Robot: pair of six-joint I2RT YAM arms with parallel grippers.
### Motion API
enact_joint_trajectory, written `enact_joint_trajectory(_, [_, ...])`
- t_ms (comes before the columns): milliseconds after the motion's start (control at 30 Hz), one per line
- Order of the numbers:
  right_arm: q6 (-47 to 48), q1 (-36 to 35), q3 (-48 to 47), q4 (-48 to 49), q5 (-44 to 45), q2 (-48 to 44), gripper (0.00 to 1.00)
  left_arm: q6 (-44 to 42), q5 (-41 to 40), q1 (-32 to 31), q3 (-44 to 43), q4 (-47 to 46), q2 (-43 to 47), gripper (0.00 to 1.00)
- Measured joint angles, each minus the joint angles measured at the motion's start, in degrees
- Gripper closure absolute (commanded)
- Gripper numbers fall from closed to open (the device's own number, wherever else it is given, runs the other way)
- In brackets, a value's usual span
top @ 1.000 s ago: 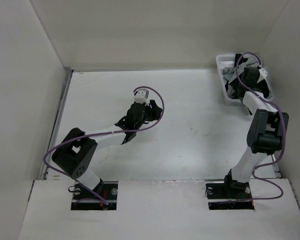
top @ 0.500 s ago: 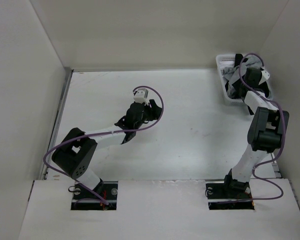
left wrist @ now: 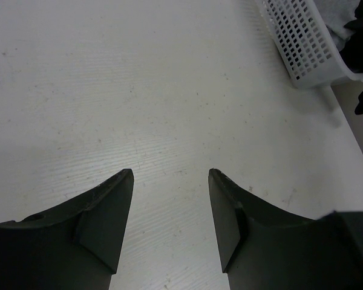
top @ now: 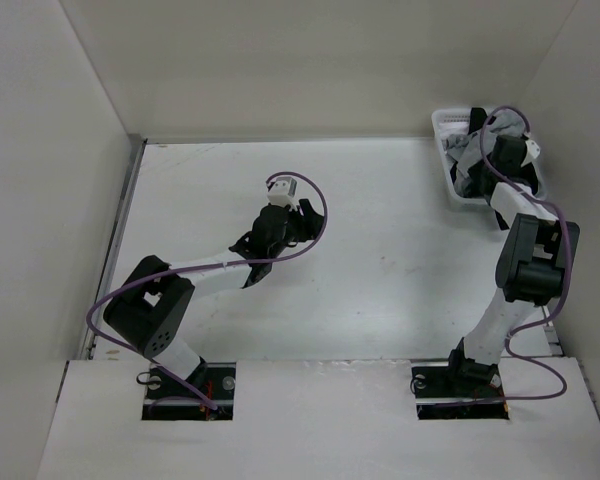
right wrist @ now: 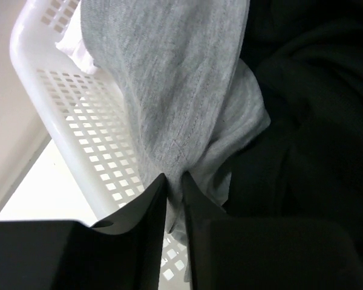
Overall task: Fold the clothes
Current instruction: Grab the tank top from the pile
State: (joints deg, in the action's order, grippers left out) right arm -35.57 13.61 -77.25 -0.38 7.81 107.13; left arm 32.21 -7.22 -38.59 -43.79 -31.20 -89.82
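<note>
Plainly, a fold of the grey garment (right wrist: 169, 78) is pinched between the nearly pressed-together fingers of the right gripper (right wrist: 174, 179), inside the white basket (right wrist: 66, 103) at the table's far right corner. From the pinch, the cloth is draped away along the basket's wall (a black garment (right wrist: 314, 90) is bunched just beside it). The left gripper (left wrist: 170, 175) is held spread over the table (left wrist: 139, 72), well apart, so the lift is judged to fall to the right arm.

Light heather-grey garment (right wrist: 169, 84) with faint stitch lines, black garment (right wrist: 314, 121), white basket (right wrist: 72, 127) patterned with a grid of small square holes, off-white surface (left wrist: 139, 90) with fine dark specks, black-and-white left arm (top: 215, 268) and right arm (top: 495, 315), 2 purple cables (top: 325, 215), matte black left end effector (left wrist: 169, 181)
</note>
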Motion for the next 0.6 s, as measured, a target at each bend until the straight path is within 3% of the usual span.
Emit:
enact_joint_trajectory(133, [0.07, 0.0, -0.59, 0.48, -0.52, 0.0, 0.96, 0.17, 0.02, 0.0, 0.02, -0.04, 0.0, 0.49])
enact_joint_trajectory(367, [0.68, -0.2, -0.48, 2.1, -0.48, -1.75, 0.98, 0.2, 0.15, 0.0, 0.0, -0.2, 0.0, 0.5])
enact_joint_trajectory(600, [2.25, -4.13, -2.01, 2.64, 1.07, -14.12, 1.0, 0.37, 0.39, 0.35, 0.0, -0.28, -0.04, 0.5])
